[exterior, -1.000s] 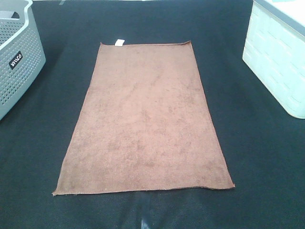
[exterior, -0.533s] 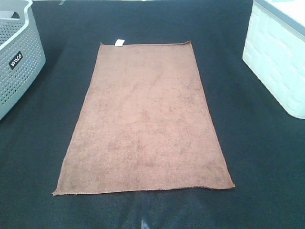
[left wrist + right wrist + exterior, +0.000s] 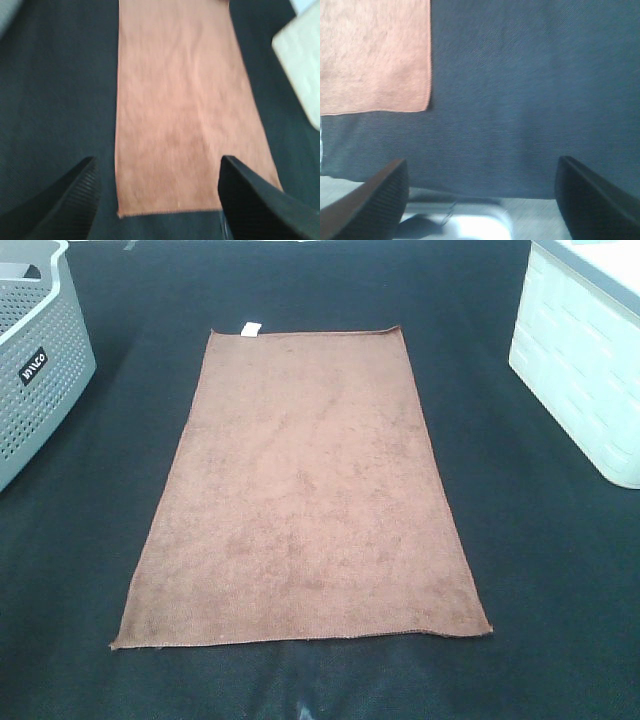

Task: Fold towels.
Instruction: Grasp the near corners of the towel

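A rust-brown terry towel (image 3: 305,490) lies flat and spread out on the dark table, long axis running away from the front edge. A small white tag (image 3: 249,329) sticks out at its far hem. Neither gripper shows in the exterior high view. In the left wrist view the open left gripper (image 3: 157,195) hovers above the towel's (image 3: 180,105) near hem, holding nothing. In the right wrist view the open right gripper (image 3: 480,192) hovers above bare table beside the towel's (image 3: 375,55) near right corner, holding nothing.
A grey perforated basket (image 3: 35,360) stands at the far left. A white bin (image 3: 585,360) stands at the far right and also shows in the left wrist view (image 3: 300,60). The dark table cloth (image 3: 540,570) surrounds the towel. The table's front edge (image 3: 470,207) shows in the right wrist view.
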### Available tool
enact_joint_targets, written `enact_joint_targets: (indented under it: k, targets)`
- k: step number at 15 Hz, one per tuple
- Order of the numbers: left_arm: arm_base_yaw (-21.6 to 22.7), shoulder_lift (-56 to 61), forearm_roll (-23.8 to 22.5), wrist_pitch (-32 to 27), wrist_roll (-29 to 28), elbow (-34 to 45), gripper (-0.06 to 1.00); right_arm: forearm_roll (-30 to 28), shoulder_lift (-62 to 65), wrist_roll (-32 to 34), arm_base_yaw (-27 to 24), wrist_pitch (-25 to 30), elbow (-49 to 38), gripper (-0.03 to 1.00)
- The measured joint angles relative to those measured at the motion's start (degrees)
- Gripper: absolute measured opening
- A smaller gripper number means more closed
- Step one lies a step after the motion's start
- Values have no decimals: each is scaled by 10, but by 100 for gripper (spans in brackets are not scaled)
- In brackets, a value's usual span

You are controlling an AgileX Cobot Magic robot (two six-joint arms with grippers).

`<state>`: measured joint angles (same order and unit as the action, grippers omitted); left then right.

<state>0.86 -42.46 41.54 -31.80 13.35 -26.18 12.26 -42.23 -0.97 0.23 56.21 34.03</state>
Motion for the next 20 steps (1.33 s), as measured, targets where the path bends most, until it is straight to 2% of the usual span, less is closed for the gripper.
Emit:
enact_joint_targets:
  k: [3,4,7,8,11,14,17,20]
  targets:
    - [0,-163,133,2,149,1,64,62,-123,-36,0,-45,1,76]
    - [0,-234,200,-1,230,1,64,99,-184,-69,0,-62,1,76]
    - [0,-360,320,-15,363,1,64,194,-300,-149,0,-97,1,76]
    - [0,-360,320,-15,363,1,64,194,-300,-149,0,-97,1,76]
    - [0,-466,391,-17,454,1,64,304,-396,-261,0,-159,1,76]
    - [-1,-532,421,-17,501,-3,65,396,-464,-366,0,-192,1,76]
    - [-26,-597,437,-15,518,-38,69,486,-528,-481,0,-198,2,76]
    - [-30,-611,438,5,520,-52,70,529,-563,-536,0,-204,2,76]
